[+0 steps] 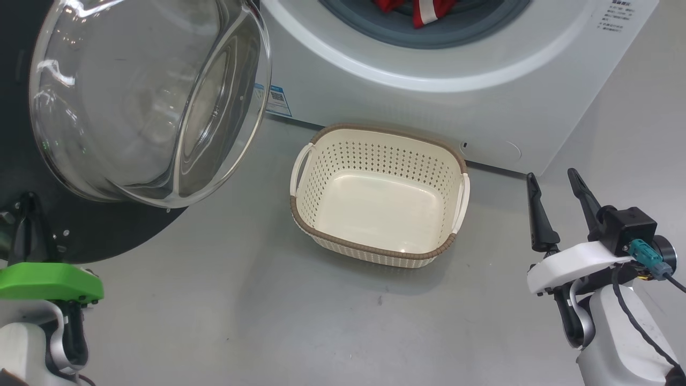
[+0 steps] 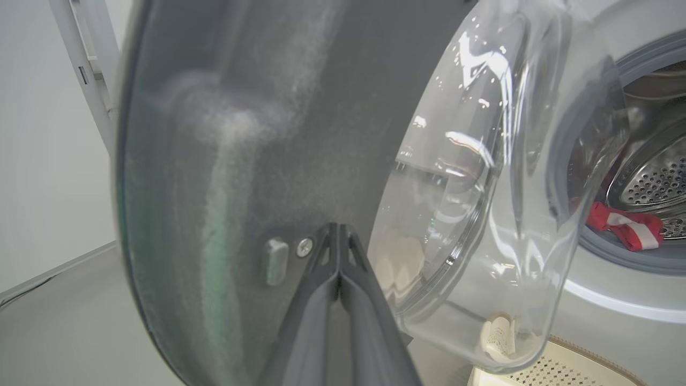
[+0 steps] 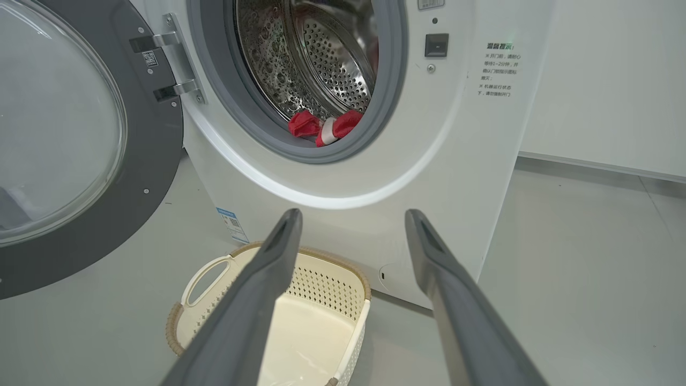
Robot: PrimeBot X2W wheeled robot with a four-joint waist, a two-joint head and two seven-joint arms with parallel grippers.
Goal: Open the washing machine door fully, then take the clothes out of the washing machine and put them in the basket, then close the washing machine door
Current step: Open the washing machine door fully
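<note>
Washing machine door (image 1: 144,102): it stands open at 10 o'clock in the head view, glass bowl bulging toward me and black rim running down to 8 o'clock.
Left gripper (image 2: 337,236): closed on nothing, both fingers pressed together, their tips right at the door's dark inner face beside a small screw. I cannot tell whether they touch it.
Right gripper (image 3: 352,215): spread wide and empty at 4 o'clock in the head view, pointing at the washing machine (image 1: 429,107).
Clothes (image 3: 321,126): red with a white stripe, lying on the lower lip of the grey drum seal (image 3: 394,80), at 12 o'clock in the head view.
Basket (image 1: 375,158): empty, on the floor just in front of the machine, dead centre.
Step in hand: I judge it to be the last of the door opening.
How to do it well: I push with my closed fingertips flat on the rim, not on the glass, and follow the hinge's arc toward 9 o'clock, stopping when it resists.
Blue label (image 1: 278,100): square code, print too small to read.
Printed text (image 3: 501,69): Chinese with a green heading that seems to read 温馨提示. The finer lines are unclear.
Brand: none I can read.
</note>
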